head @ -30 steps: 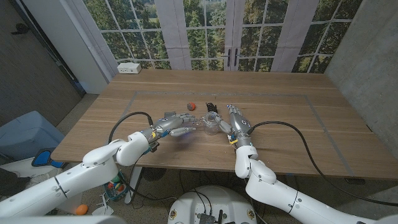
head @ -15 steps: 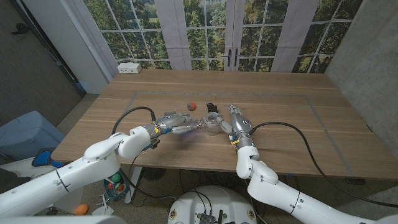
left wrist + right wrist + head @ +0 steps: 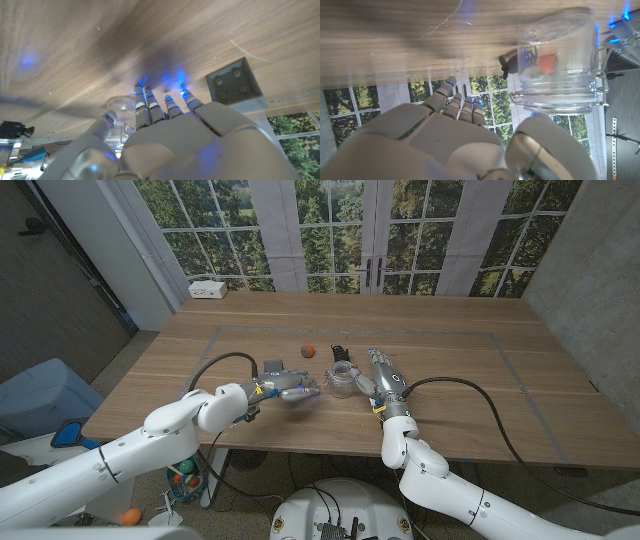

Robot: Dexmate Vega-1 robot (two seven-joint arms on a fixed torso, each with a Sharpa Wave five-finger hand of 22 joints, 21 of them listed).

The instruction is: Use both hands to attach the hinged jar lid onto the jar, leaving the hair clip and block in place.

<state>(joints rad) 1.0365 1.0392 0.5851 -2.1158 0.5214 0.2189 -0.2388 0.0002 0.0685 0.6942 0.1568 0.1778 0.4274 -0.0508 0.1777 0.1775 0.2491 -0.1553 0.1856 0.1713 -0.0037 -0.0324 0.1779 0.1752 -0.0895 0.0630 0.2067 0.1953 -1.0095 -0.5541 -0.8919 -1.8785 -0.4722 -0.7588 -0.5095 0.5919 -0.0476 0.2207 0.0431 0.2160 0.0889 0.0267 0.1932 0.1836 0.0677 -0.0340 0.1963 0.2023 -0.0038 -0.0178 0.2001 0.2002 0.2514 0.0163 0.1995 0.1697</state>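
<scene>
From the head view, your left hand (image 3: 290,388) reaches toward the jar (image 3: 341,380) at mid-table, fingertips just short of it; it is open and holds nothing. Your right hand (image 3: 385,380) stands beside the jar, fingers straight. The red block (image 3: 309,350) and black hair clip (image 3: 340,352) lie just behind.

At your left wrist, the fingers (image 3: 150,107) extend over the wood near the jar (image 3: 121,114) and a grey block (image 3: 235,87).

At your right wrist, the thumb (image 3: 547,145) touches the jar (image 3: 560,60); its fingers grip nothing.
</scene>
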